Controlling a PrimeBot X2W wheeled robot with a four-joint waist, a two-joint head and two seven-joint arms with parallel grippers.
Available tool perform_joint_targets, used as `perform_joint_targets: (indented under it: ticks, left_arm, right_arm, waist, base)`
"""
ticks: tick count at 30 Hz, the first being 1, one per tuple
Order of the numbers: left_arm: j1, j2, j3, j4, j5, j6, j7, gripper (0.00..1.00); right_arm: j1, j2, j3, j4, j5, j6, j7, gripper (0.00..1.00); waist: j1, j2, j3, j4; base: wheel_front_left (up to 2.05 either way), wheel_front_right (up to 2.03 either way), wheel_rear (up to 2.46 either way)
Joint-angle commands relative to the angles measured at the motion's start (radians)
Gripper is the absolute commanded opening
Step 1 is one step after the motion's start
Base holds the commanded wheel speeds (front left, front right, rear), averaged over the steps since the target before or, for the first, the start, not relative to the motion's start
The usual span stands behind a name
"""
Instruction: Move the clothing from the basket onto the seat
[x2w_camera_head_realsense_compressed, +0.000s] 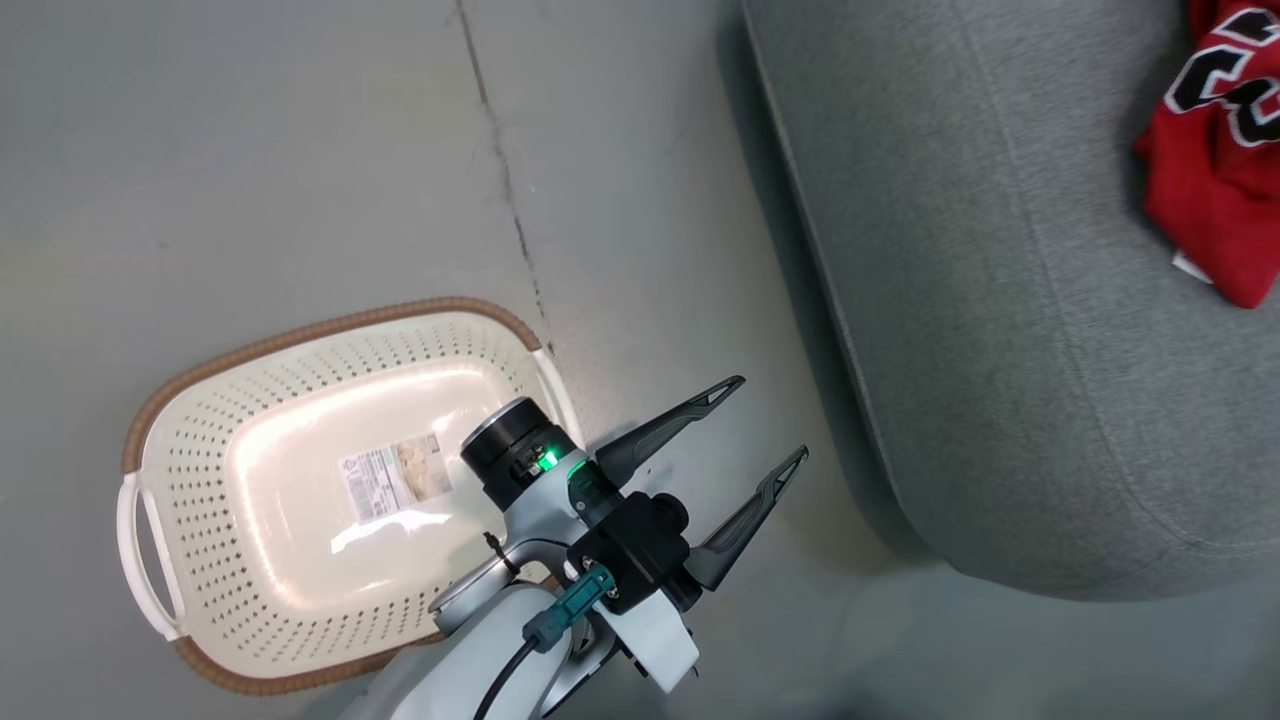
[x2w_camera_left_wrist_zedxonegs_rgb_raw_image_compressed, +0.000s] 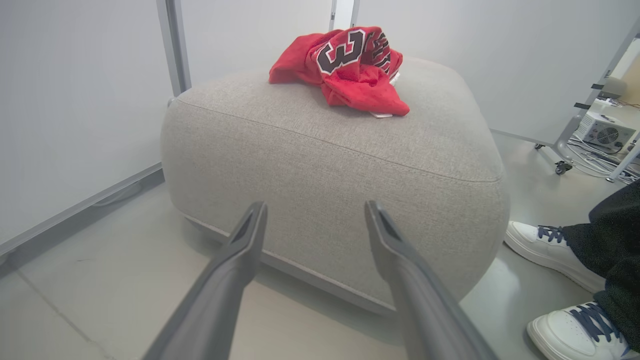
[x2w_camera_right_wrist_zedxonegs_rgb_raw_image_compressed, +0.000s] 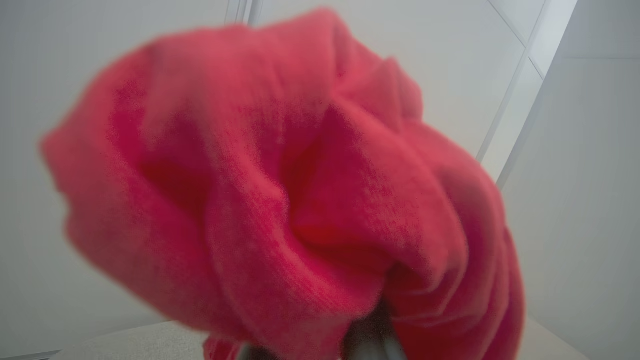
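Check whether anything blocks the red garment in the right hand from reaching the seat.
Nothing visible does. The red garment is bunched over the right hand, with the seat showing past it. A jersey lies there, bare cushion beside it.

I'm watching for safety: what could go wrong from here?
The red garment is bunched close before the right wrist camera, so it may cling at release or miss the seat. A person's shoes stand beside the seat; a swinging arm might hit them.
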Motion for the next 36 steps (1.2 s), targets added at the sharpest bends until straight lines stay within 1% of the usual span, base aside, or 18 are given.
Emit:
perform_joint_targets:
  ticks: [1,3,6,9,10,13,17,22,27,28,32,36]
  left_arm:
    - [-0.019,0.009,0.0,-0.002,0.008,-0.004,0.0,1.0]
    - [-0.031,0.011,-0.005,-0.004,0.01,-0.004,0.0,1.0]
    - [-0.038,0.011,-0.012,-0.006,0.011,-0.005,0.0,1.0]
    - [-0.046,0.01,-0.018,-0.004,0.009,-0.005,0.0,1.0]
    - [-0.053,0.007,-0.022,-0.004,0.006,-0.004,0.0,1.0]
    - [-0.055,0.003,-0.01,-0.007,0.007,0.003,0.0,1.0]
    - [-0.055,-0.002,-0.005,-0.011,0.006,0.005,0.0,1.0]
    - [-0.05,-0.006,-0.004,-0.011,0.01,0.004,0.0,1.0]
    - [-0.039,-0.009,-0.002,-0.007,0.009,0.004,0.0,1.0]
    - [-0.033,-0.01,-0.004,-0.003,0.009,0.004,0.0,1.0]
    - [-0.032,-0.013,-0.012,0.003,0.007,0.002,0.0,1.0]
    - [-0.029,-0.018,-0.01,0.007,-0.004,0.001,0.0,1.0]
  right_arm:
    - [-0.017,0.0,0.002,0.027,-0.002,0.0,0.0,0.0]
    - [-0.019,0.007,0.009,0.067,-0.006,0.0,0.0,0.0]
    - [-0.01,0.013,0.049,0.116,-0.023,0.0,-0.001,0.0]
    - [-0.017,0.024,0.068,0.163,-0.016,0.0,-0.001,0.0]
    - [-0.001,0.033,0.098,0.213,-0.024,0.0,0.0,0.0]
    - [0.014,0.04,0.15,0.268,-0.037,0.0,0.0,0.0]
    - [0.015,0.053,0.183,0.339,-0.014,0.0,0.0,0.0]
    - [0.013,0.054,0.209,0.406,0.013,0.0,0.0,0.0]
    - [0.009,0.047,0.23,0.441,0.03,0.0,0.0,0.0]
    - [0.003,0.049,0.231,0.47,0.039,0.0,0.0,1.0]
    - [-0.011,0.044,0.249,0.479,0.025,0.0,0.0,1.0]
    - [0.006,0.037,0.258,0.46,0.011,0.0,0.0,1.0]
  waist:
    - [0.0,0.0,0.04,0.026]
    - [0.0,0.0,0.058,0.037]
    - [0.0,0.0,0.078,0.053]
    - [0.0,0.0,0.089,0.069]
    - [0.0,0.0,0.093,0.088]
    - [0.0,0.0,0.095,0.103]
    - [0.0,0.0,0.094,0.114]
    - [0.0,0.0,0.09,0.123]
    - [0.0,0.0,0.083,0.12]
    - [0.0,0.0,0.076,0.115]
    - [0.0,0.0,0.053,0.104]
    - [0.0,0.0,0.015,0.094]
  base:
    - [0.0,0.0,0.0]
    - [0.0,0.0,0.0]
    - [0.0,0.0,0.0]
    - [0.0,0.0,0.0]
    - [0.0,0.0,0.0]
    - [0.0,0.0,0.0]
    - [0.0,0.0,0.0]
    - [0.0,0.0,0.0]
    - [0.0,0.0,0.0]
    - [0.0,0.0,0.0]
    - [0.0,0.0,0.0]
    - [0.0,0.0,0.0]
